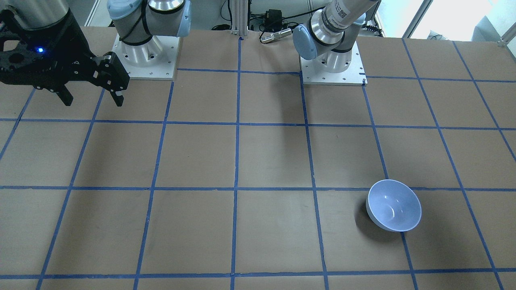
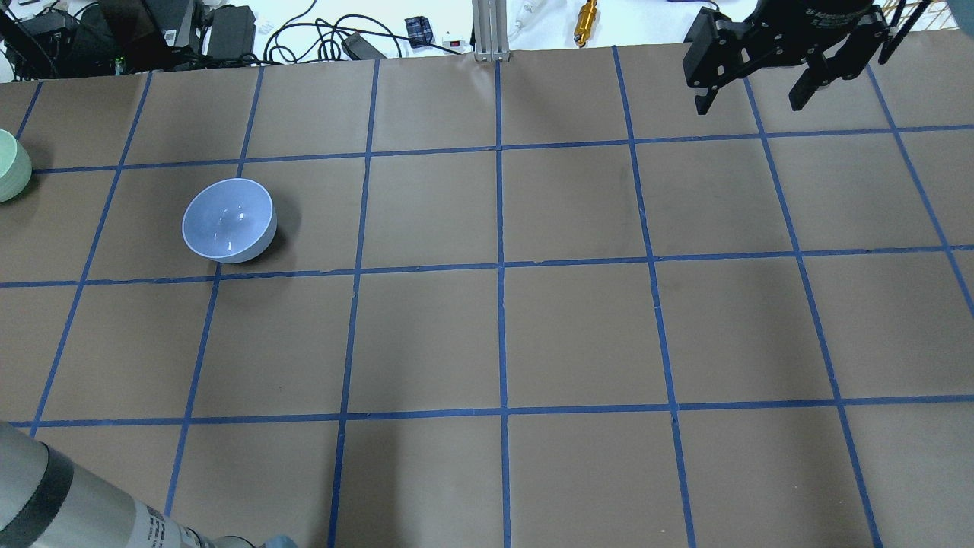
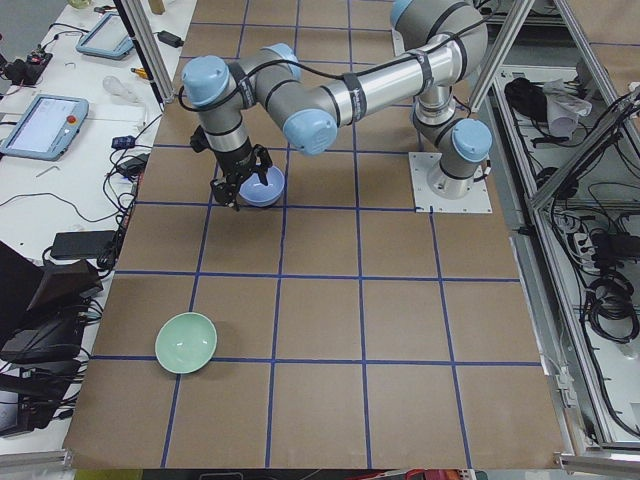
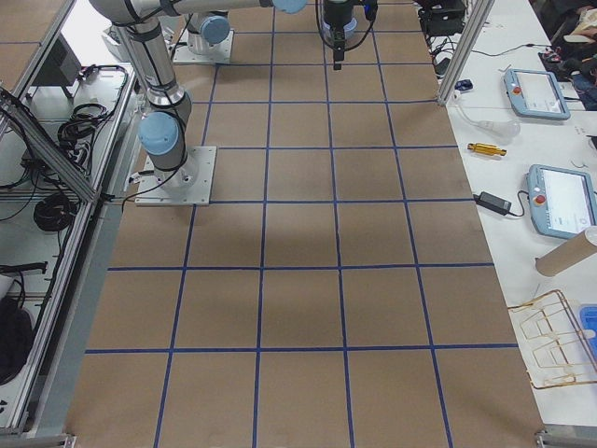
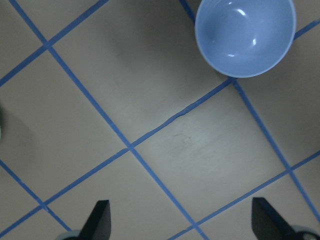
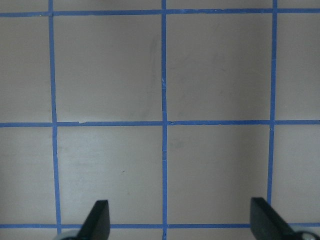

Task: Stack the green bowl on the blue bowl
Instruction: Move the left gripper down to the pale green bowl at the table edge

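Observation:
The blue bowl (image 2: 228, 221) stands upright on the table's left half; it also shows in the front view (image 1: 394, 205) and at the top right of the left wrist view (image 5: 245, 35). The green bowl (image 3: 186, 342) stands upright farther left, cut by the overhead view's left edge (image 2: 9, 176). My left gripper (image 5: 182, 225) is open and empty, high above the table beside the blue bowl; in the left side view (image 3: 238, 188) it overlaps that bowl. My right gripper (image 2: 757, 91) is open and empty, raised over the right half, far from both bowls.
The table is brown paper with a grid of blue tape (image 2: 501, 266). Both arm bases (image 1: 332, 64) stand at the robot's edge. Cables and power bricks (image 2: 228, 30) lie beyond the far edge. Teach pendants (image 4: 560, 201) lie on a side bench.

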Available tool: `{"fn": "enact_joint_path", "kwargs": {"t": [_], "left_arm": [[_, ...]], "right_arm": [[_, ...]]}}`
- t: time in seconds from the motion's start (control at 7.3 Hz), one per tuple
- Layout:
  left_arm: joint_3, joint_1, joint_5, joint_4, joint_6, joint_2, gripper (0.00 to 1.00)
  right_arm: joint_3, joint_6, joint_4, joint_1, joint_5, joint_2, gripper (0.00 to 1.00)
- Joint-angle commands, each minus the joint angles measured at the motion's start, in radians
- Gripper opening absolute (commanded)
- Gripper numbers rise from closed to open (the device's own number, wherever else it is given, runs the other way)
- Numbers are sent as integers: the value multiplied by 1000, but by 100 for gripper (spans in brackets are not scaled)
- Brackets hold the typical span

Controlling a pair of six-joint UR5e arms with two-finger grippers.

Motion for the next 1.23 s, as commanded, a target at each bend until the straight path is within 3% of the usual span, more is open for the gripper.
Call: {"fn": "enact_joint_path", "kwargs": {"t": [0.0, 0.41, 1.1], "left_arm": [[105, 74, -1, 157, 377, -164, 100], [321, 174, -69, 191, 562, -392, 97], [404, 237, -153, 142, 852, -529, 94]], "right_arm": [[0, 0, 0, 0, 0, 0, 100], [0, 0, 0, 0, 0, 0, 100], [0, 0, 0, 0, 0, 1, 100]]}}
